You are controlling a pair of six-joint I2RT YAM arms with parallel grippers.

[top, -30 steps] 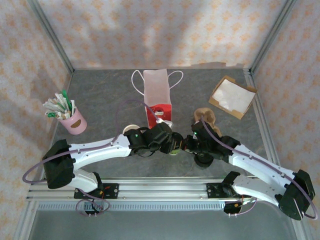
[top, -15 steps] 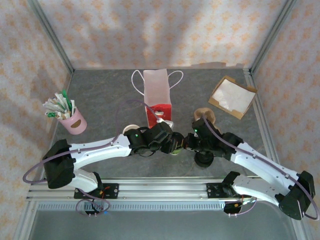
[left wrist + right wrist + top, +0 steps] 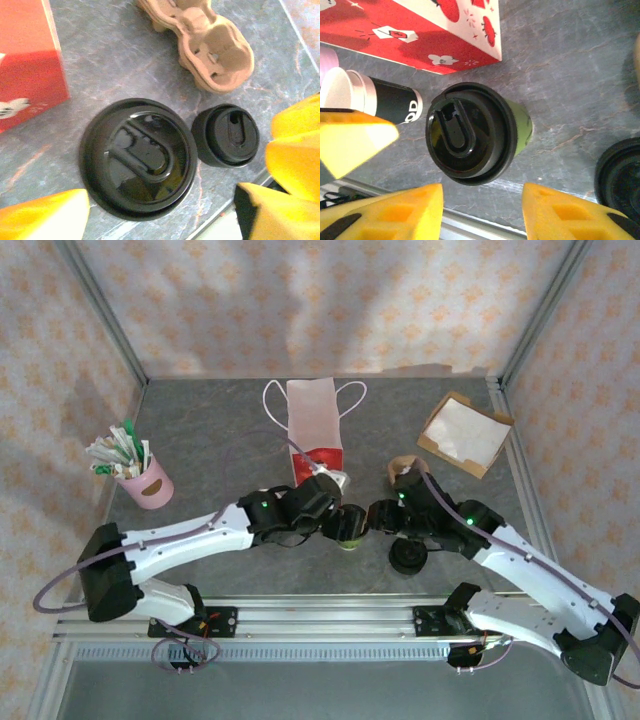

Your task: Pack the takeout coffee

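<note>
Yellow-fingered left gripper [image 3: 328, 518] hangs with jaws spread and empty, the takeout coffee [image 3: 350, 527] just to its right, upright on the tabletop [image 3: 200, 440] before the red bag [image 3: 318, 458]. Just right of the coffee, the right gripper [image 3: 380, 517] has its jaws likewise parted and empty. Both look about equally near, so I judge either could close across its vertical wall.

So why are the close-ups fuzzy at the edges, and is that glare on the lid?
Left wrist view: the left pincer's yellow fingers are blurs, too near to focus; pale reflections streak the round black plastic lid of the small olive-green paper cup. Right wrist view: the right pincer's fingers blur likewise, the lid's sheen milder. Top view: sharp; patchy light on the patterned back wall.
</note>
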